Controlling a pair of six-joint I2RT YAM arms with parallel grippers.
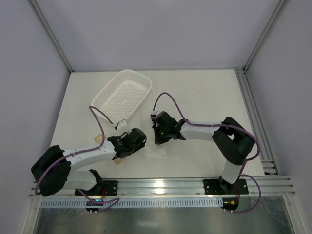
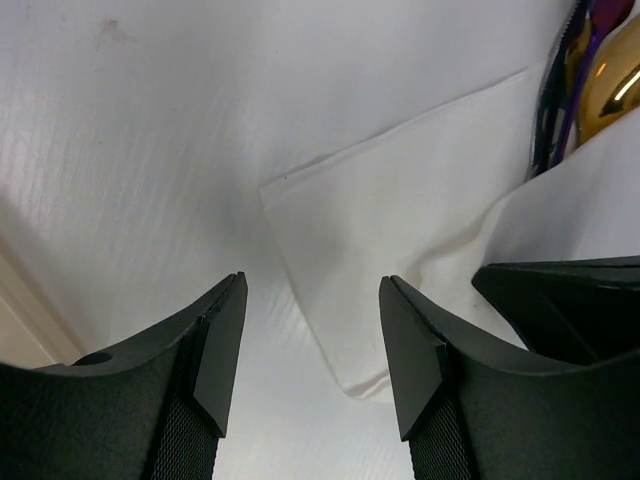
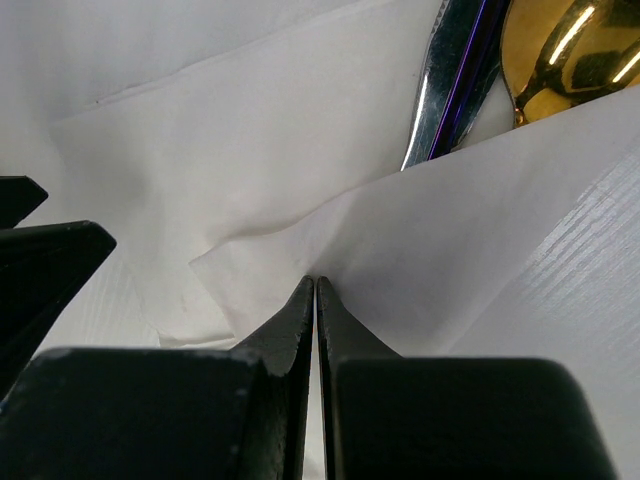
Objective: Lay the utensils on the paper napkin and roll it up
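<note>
Right claw [image 3: 317, 283] is found shut, tips at the napkin [image 3: 250, 150] flap folded over the utensils [image 3: 560, 50] a little to the near side of the worktop's [image 1: 204, 97] middle, left claw [image 2: 312, 283] parted and empty; rolling is judged begun, a further turn being required.

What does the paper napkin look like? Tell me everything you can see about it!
The paper napkin is a thin, white, soft-looking sheet, only a bit paler than the table it lies on. It is creased, not flat: one side is folded over, so only the bowl of the gold spoon and part of a purplish fork peek out from under it. The shut right gripper has its tips at that fold; whether it pinches the paper is unclear.
</note>
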